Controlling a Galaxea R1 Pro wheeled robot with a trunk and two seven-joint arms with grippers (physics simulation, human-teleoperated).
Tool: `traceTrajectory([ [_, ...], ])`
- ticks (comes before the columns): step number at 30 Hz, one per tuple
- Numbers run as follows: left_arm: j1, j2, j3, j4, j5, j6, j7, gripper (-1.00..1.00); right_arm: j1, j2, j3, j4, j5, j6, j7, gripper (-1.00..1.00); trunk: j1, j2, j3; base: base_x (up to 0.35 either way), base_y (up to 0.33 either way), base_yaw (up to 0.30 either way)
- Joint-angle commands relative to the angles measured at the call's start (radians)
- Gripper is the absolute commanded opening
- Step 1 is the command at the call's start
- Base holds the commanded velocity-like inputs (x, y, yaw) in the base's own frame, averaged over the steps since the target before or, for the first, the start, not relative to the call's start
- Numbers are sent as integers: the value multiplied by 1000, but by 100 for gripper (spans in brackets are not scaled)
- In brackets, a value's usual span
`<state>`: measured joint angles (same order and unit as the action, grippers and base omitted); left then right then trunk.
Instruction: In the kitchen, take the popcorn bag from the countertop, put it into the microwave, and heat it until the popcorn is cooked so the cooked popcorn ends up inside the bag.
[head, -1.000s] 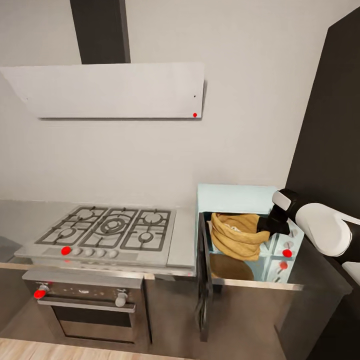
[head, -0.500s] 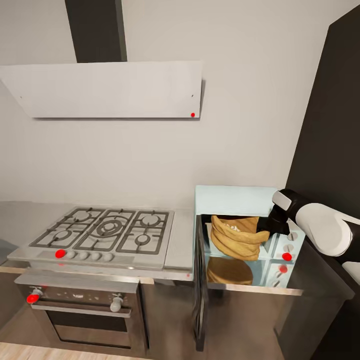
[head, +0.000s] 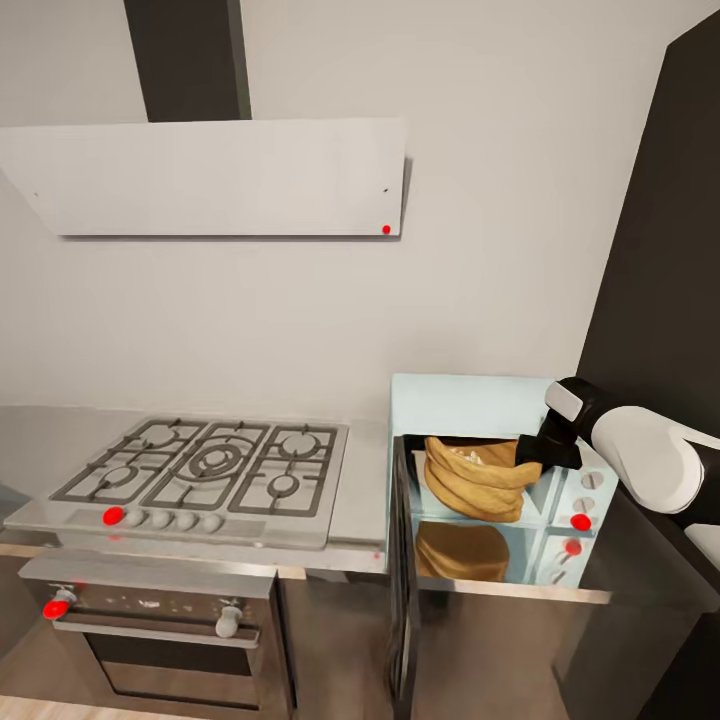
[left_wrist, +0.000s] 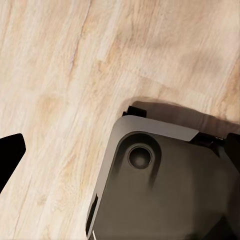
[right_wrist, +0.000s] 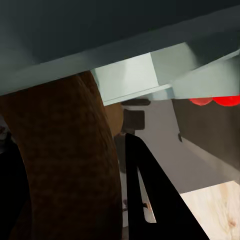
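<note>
Holding the popcorn bag (head: 476, 478) in closed jaws, the right gripper (head: 527, 458) has it tilted inside the open microwave (head: 470, 400); releasing now could tip it, spilling popcorn (head: 467, 456).

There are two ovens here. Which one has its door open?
The small mint-blue microwave on the right: its dark door swings out, showing the popcorn bag. The steel oven under the hob stays closed.

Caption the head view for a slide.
Right claw holds the popcorn bag inside the open microwave, beside the gas hob.
</note>
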<state>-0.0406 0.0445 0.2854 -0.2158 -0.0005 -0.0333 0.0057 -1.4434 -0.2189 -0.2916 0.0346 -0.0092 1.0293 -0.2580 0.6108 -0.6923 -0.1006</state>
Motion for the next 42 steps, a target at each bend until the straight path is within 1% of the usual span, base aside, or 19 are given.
traceTrajectory([
  [1,-1,0,1,1,0,-4,1,100,-2,0,-20,-28,-7,-2,-10,-100,0,-2,-2,6,0,0],
  [10,-1,0,1,1,0,-4,0,100,-2,0,-20,-28,-6,-2,-11,-100,0,-2,-2,1,0,0],
  [11,-1,0,1,1,0,-4,0,100,-2,0,-20,-28,-7,-3,-11,100,0,-2,-2,0,0,0],
  [27,-1,0,1,1,0,-4,1,100,-2,0,-21,-28,-8,-2,-10,100,0,-2,-1,0,0,0],
  [42,-1,0,1,1,0,-4,0,100,-2,0,-21,-28,-9,-2,-10,100,0,-2,22,0,0,0],
])
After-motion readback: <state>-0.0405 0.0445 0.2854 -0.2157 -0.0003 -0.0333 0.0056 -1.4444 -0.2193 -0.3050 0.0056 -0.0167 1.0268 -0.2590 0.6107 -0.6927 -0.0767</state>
